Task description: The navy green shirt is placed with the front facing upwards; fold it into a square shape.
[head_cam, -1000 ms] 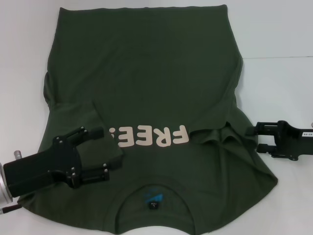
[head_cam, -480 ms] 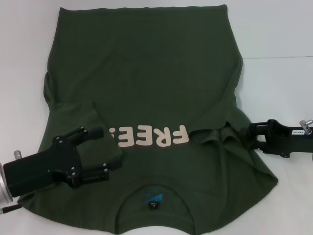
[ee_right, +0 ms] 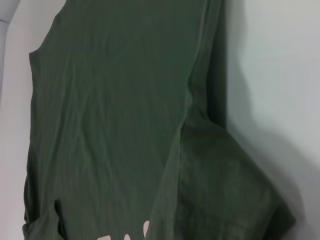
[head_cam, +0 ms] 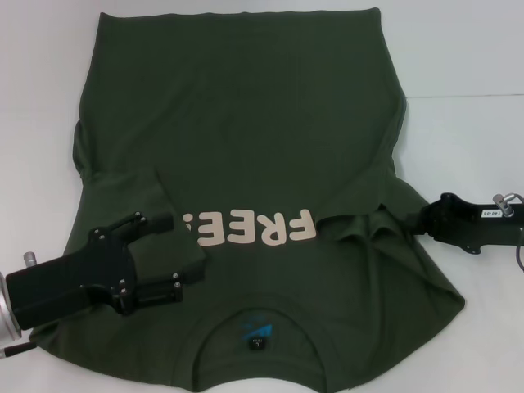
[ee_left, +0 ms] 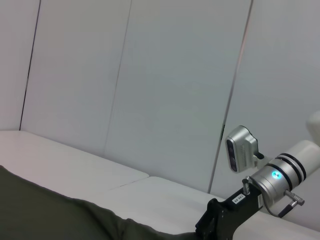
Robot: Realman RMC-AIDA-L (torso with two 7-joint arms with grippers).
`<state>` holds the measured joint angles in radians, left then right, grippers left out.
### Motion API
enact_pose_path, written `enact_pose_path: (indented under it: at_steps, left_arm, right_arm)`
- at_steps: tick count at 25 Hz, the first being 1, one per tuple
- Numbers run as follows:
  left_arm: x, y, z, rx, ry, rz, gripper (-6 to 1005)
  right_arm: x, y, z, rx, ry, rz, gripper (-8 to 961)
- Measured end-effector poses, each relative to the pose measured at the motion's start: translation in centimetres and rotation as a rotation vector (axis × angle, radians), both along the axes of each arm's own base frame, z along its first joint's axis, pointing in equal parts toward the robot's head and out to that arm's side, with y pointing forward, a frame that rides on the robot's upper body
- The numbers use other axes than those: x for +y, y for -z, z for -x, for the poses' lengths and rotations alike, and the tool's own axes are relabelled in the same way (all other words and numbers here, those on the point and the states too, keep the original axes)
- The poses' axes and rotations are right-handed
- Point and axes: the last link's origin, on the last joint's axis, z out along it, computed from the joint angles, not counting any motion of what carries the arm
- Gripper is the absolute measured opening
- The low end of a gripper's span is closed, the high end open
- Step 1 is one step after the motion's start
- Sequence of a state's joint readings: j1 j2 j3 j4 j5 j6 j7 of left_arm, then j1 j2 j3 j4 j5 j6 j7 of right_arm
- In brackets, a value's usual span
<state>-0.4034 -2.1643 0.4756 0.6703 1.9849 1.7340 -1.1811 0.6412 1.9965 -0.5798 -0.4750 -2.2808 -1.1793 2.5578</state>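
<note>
The navy green shirt [head_cam: 246,147] lies flat on the white table, front up, collar [head_cam: 257,337] nearest me and cream "FREE!" lettering [head_cam: 254,229] across the chest. Its left sleeve [head_cam: 164,217] is folded in over the chest. My left gripper [head_cam: 174,255] is open, well above that folded sleeve. My right gripper [head_cam: 424,219] is at the edge of the rumpled right sleeve [head_cam: 372,229], closing on it. The right wrist view shows the shirt body [ee_right: 115,115] and right sleeve [ee_right: 225,200]. The left wrist view shows my right gripper [ee_left: 222,222] far off.
The white table [head_cam: 467,147] extends to the right of the shirt, with a seam line across it. The shirt's hem [head_cam: 237,13] lies at the far edge. A pale panelled wall [ee_left: 165,85] stands beyond the table.
My right gripper has moved left up to the right sleeve's edge and begun closing on it. The left gripper and the shirt have not moved.
</note>
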Motion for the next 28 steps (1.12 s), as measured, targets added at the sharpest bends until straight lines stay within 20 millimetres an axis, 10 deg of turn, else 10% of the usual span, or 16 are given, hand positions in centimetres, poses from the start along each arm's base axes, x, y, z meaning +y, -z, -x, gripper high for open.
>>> enact_pose_path:
  at_steps: [8, 28]
  left_arm:
    - [0.1, 0.0, 0.1, 0.005, -0.007, -0.005, 936]
    - [0.3, 0.0, 0.0, 0.006, -0.007, -0.008, 935]
  right_arm:
    - [0.7, -0.6, 0.7, 0.02, -0.029, -0.037, 9]
    - [4.8, -0.9, 6.8, 0.141, -0.17, -0.149, 10]
